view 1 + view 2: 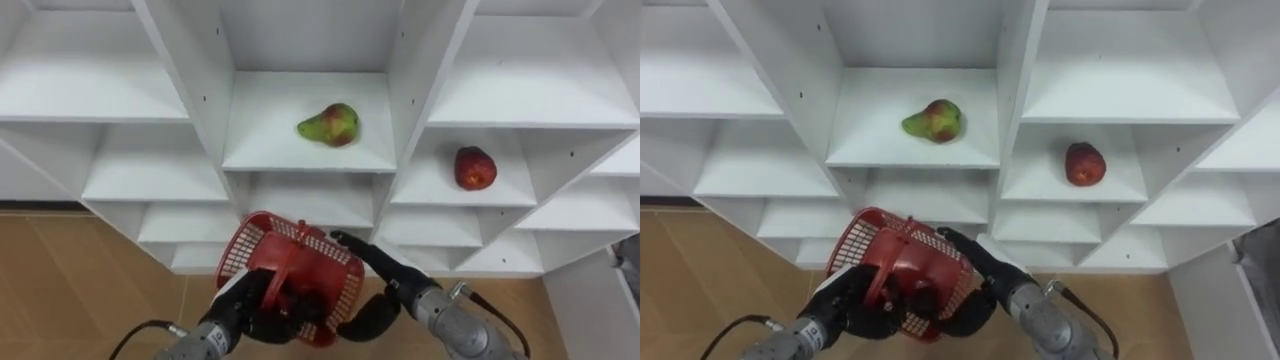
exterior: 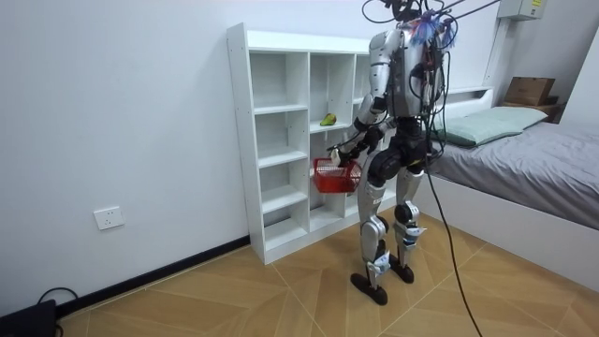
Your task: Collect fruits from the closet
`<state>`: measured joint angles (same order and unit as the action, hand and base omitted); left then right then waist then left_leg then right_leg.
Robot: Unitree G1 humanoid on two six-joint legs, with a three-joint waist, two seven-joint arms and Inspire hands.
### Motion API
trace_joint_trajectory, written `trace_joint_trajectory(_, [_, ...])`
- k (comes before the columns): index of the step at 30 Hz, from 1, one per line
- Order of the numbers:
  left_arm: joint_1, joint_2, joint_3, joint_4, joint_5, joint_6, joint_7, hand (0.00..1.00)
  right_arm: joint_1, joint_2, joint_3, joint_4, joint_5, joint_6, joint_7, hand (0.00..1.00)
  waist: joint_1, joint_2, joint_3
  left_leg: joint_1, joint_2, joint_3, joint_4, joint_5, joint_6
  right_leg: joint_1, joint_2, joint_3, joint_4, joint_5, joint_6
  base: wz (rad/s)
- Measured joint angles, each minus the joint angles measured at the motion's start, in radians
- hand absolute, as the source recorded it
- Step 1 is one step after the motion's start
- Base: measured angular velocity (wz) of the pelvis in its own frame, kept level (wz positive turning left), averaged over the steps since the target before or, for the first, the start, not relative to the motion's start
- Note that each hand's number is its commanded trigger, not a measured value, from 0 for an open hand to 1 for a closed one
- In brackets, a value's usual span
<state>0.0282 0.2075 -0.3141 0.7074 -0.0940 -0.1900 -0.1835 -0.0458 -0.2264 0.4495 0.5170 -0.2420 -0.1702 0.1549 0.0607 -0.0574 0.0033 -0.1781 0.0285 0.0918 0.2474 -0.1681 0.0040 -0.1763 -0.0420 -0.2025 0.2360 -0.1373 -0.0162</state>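
A green-and-red pear [image 1: 330,125] lies on the middle shelf of the white closet [image 1: 215,90]. One compartment to its right and a little lower sits a red apple [image 1: 475,168]. I stand close in front of the closet [image 2: 271,112]. Below the pear's shelf I hold a red mesh basket [image 1: 245,245], tilted, with my left hand [image 1: 240,308] curled round its handle. My right hand [image 1: 392,275] lies open along the basket's right side, fingers straight on the rim and thumb beneath. What is inside the basket I cannot tell. The pear [image 2: 328,119] and the basket [image 2: 329,178] also show in the room view.
The closet's other compartments around the fruits look bare. Wooden floor [image 1: 60,280] lies beneath the lowest shelves. A bed [image 2: 533,159] stands behind me on the room view's right, with a cardboard box [image 2: 529,89] beyond it.
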Motion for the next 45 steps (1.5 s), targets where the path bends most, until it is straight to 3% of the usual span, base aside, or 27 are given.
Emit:
trace_joint_trajectory(2, [0.005,0.001,0.005,0.0,0.002,0.0,0.018,1.0,0.009,-0.013,-0.001,-0.054,0.008,-0.001,0.002,0.0,0.002,-0.012,0.0022,0.015,-0.001,-0.002,-0.01,0.0,0.0,0.012,0.0,0.002,-0.003,0.0,0.0,0.0])
trace_joint_trajectory(8, [0.008,0.011,0.045,0.001,0.034,0.0,0.046,1.0,0.028,-0.017,-0.001,-0.143,0.008,-0.003,0.021,0.0,0.005,-0.023,0.0082,0.05,-0.002,0.001,-0.031,0.0,0.0,0.049,0.003,0.001,-0.027,-0.001,0.003,0.0])
trace_joint_trajectory(12, [0.009,0.025,0.055,0.002,0.048,0.0,0.048,1.0,0.029,-0.021,-0.001,-0.147,0.009,-0.003,0.042,0.0,0.005,-0.023,0.0091,0.051,-0.002,0.0,-0.035,0.0,0.0,0.053,0.004,0.0,-0.034,0.0,0.004,0.0])
trace_joint_trajectory(16, [0.008,0.026,0.066,0.012,0.05,-0.001,0.052,1.0,0.03,-0.049,-0.001,-0.206,0.01,-0.003,0.047,0.0,0.0,-0.017,0.0129,0.05,-0.002,-0.012,-0.035,-0.001,-0.001,0.053,0.005,-0.004,-0.034,0.0,0.004,0.03])
trace_joint_trajectory(26, [0.012,0.021,0.076,0.099,0.067,-0.001,0.054,1.0,0.065,-0.094,-0.02,-0.463,0.038,-0.006,0.045,0.0,0.008,-0.018,0.0117,0.053,-0.001,-0.012,-0.036,-0.002,-0.003,0.054,0.007,-0.003,-0.031,0.0,0.003,0.0])
trace_joint_trajectory(45, [0.01,0.007,0.136,0.165,0.095,0.002,0.061,1.0,0.017,-0.089,-0.083,-0.497,0.042,-0.007,0.007,0.0,0.025,-0.03,0.0078,0.065,-0.001,-0.021,-0.034,-0.002,-0.003,0.074,0.006,-0.013,-0.033,0.0,0.003,0.01])
